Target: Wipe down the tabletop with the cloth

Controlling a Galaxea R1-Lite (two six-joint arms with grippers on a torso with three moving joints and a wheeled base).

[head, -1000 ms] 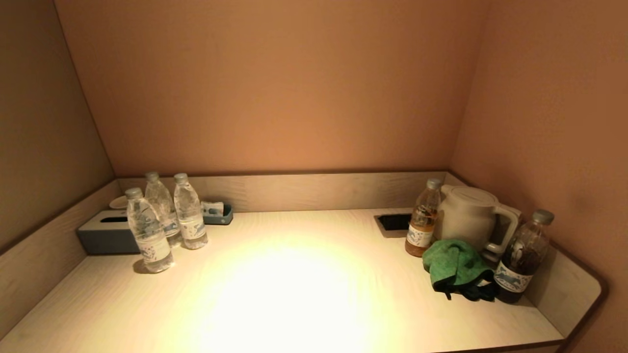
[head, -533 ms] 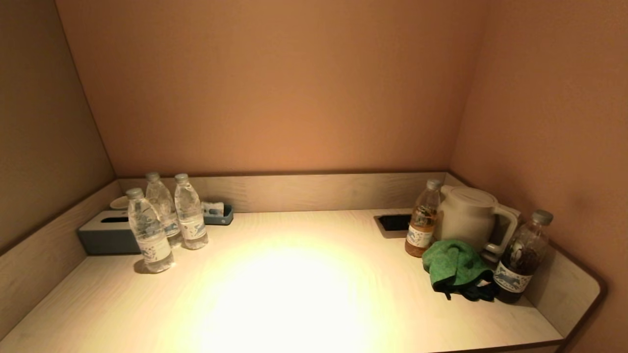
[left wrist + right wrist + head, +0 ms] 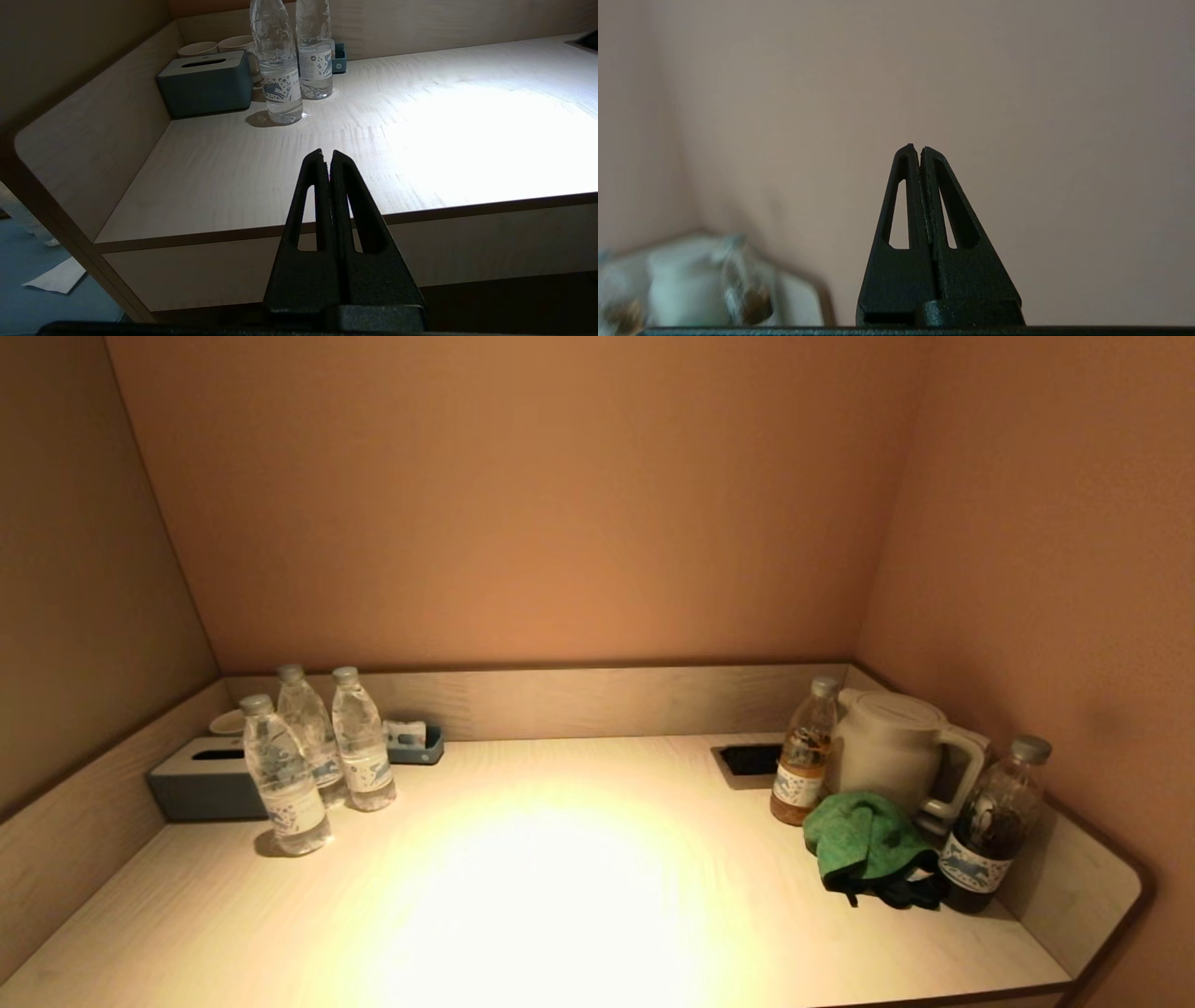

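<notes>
Cloth lies bunched at the right of the head frame on the desk, wedged between kettle and two bottles. I see both pincers, left and right, pressed together, empty; reaching risks toppling a bottle.

The right hand has its fingers pressed together, empty, before a plain wall. A blurred white kettle and a bottle sit low beyond it.
</notes>
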